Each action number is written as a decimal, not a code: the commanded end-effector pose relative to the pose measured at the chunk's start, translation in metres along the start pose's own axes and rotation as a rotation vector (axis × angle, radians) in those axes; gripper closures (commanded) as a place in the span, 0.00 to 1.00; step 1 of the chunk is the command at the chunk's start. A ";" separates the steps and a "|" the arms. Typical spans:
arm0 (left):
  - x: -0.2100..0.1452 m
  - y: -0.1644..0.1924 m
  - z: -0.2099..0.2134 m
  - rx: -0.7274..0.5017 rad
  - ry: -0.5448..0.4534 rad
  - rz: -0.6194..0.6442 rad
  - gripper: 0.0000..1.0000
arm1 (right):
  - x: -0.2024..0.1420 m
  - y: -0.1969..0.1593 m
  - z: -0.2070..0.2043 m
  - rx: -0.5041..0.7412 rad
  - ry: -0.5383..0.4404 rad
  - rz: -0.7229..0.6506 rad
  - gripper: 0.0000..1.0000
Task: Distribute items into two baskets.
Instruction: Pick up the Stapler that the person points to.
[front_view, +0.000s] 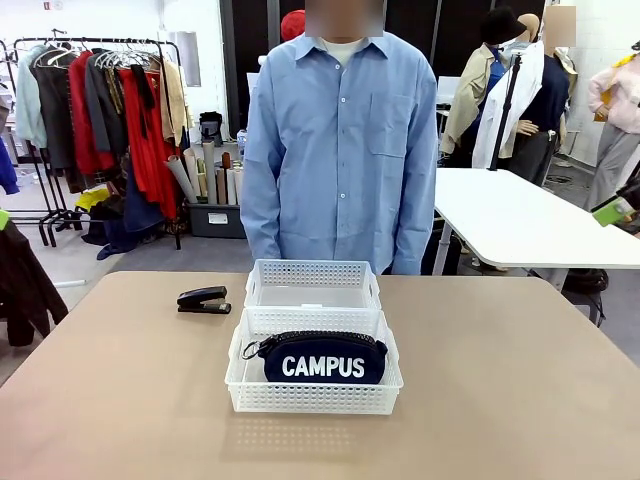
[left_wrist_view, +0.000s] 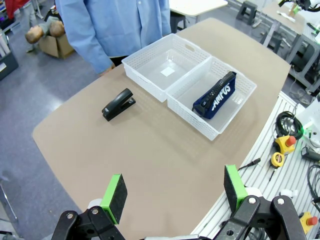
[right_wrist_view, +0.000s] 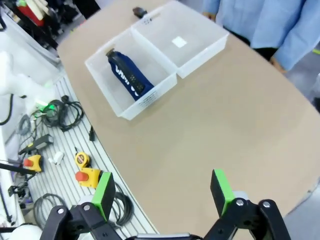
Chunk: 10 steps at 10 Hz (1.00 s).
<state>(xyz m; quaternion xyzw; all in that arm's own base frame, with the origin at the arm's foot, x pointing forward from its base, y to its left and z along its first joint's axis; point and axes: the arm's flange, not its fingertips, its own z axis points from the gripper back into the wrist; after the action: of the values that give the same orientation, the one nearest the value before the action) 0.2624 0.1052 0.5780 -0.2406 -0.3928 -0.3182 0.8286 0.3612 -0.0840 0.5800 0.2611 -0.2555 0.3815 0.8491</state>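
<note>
On the tan table (front_view: 520, 380), a shallow white perforated plastic basket (front_view: 313, 400) stands at the middle, nearer the robot. A second white perforated plastic basket (front_view: 312, 272) touches it from behind. The navy blue zippered fabric pouch (front_view: 325, 362) lies in the nearer one. The small black stapler (front_view: 203, 299) lies on the table left of the farther one, near it but apart. A person in a blue shirt (front_view: 340, 150) stands behind the table's far edge.

Baskets (front_view: 315, 398) sit touching mid-table; bare tabletop (front_view: 500, 380) either side. Stapler (front_view: 203, 299) lies apart, open all round. Person (front_view: 340, 150) lines far edge.
</note>
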 end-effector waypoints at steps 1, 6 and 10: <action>0.000 0.000 0.000 -0.015 -0.014 -0.011 0.00 | -0.015 0.006 0.001 0.027 -0.067 0.041 0.00; 0.000 0.000 0.000 -0.015 -0.014 -0.011 0.00 | -0.014 0.009 0.002 0.068 -0.086 0.086 0.00; 0.000 0.000 0.000 -0.015 -0.014 -0.011 0.00 | -0.007 0.013 0.001 0.081 -0.107 0.117 0.00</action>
<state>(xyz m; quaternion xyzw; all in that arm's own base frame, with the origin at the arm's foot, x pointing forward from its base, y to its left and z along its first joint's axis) 0.2624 0.1052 0.5780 -0.2406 -0.3928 -0.3182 0.8286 0.3463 -0.0809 0.5790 0.2920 -0.2887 0.4155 0.8117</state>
